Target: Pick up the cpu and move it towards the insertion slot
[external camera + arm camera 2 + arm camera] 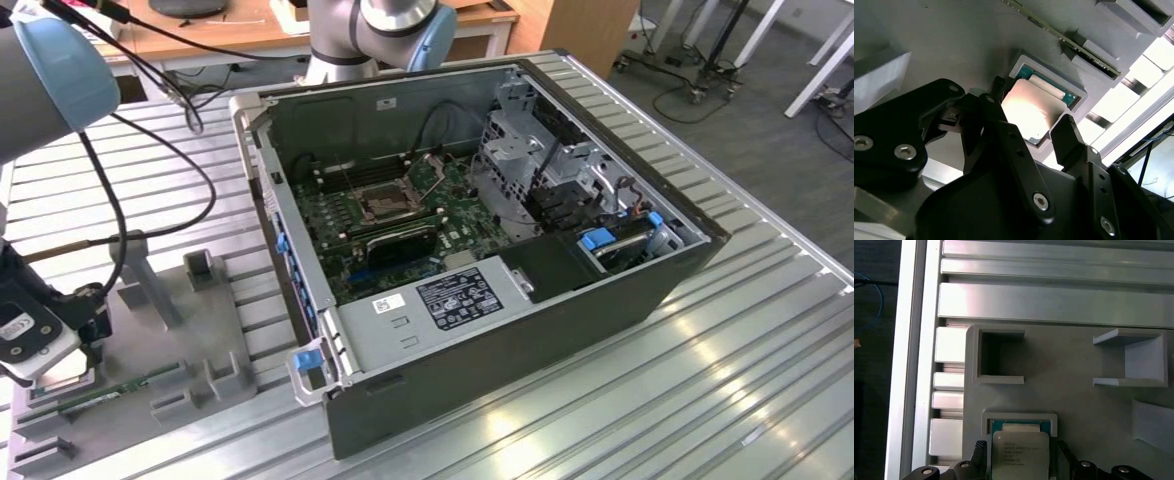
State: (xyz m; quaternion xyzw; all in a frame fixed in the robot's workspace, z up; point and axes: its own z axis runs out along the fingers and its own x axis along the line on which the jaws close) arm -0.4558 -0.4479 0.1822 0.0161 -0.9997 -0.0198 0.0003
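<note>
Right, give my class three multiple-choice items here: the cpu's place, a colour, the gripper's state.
1. Where is the cpu? A in a drawer B in a grey recess C lifted clear
2. What colour edges the cpu's metal face? A green B red C yellow
3. The gripper is: A shut on the cpu B shut, empty C open
Answers: 1 B, its walls surround the chip; 2 A, green rim shows in both wrist views; 3 C, the fingers stand apart on either side.
</note>
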